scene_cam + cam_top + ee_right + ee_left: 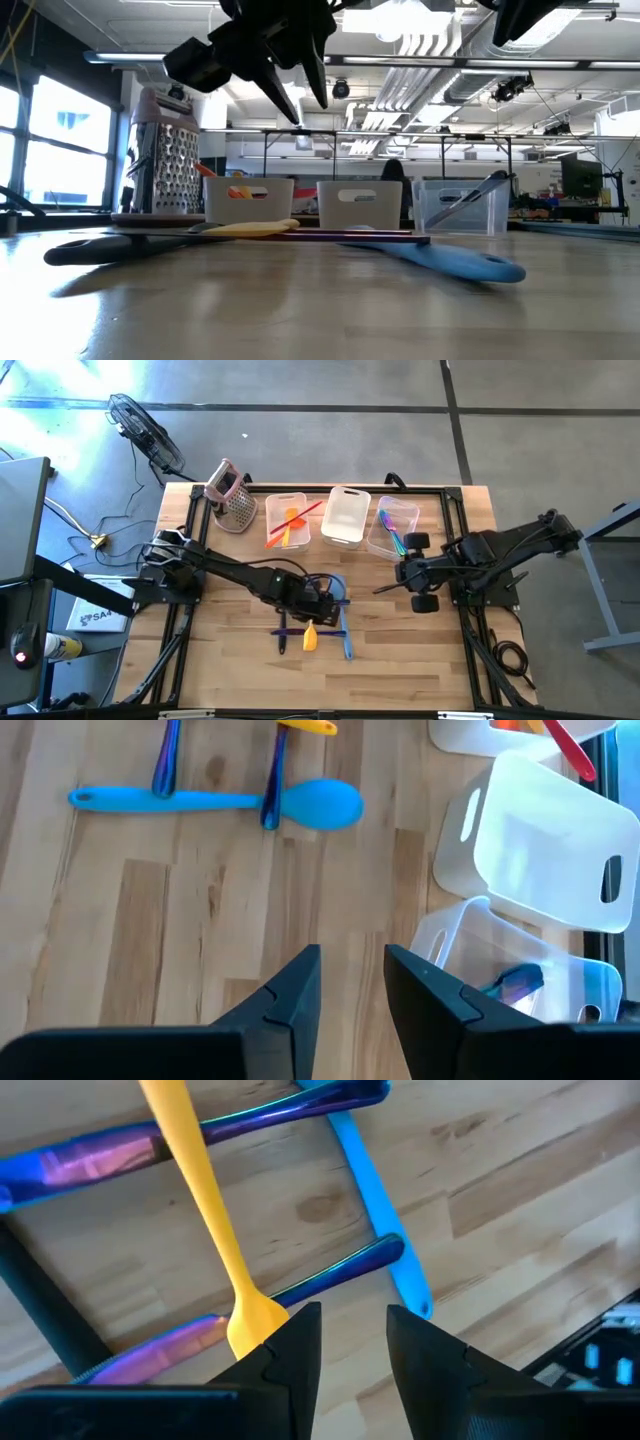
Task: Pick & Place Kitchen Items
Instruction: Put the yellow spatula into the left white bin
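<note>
Now we see the left gripper (352, 1342) hovering over the utensil pile near the middle of the wooden counter (420, 660), its jaws parted a little and grasping nothing. Just beside its fingertips lies the slim yellow plastic spatula (205, 1210), crossing two iridescent purple-blue utensils (200, 1140) close to the light blue plastic spoon (375, 1220). A dark utensil (45, 1310) lies alongside. Over by the counter's right edge we see the right gripper (352, 982) waiting, jaws slightly apart and empty, near the three rectangular plastic bins (345, 518) along the far edge.
</note>
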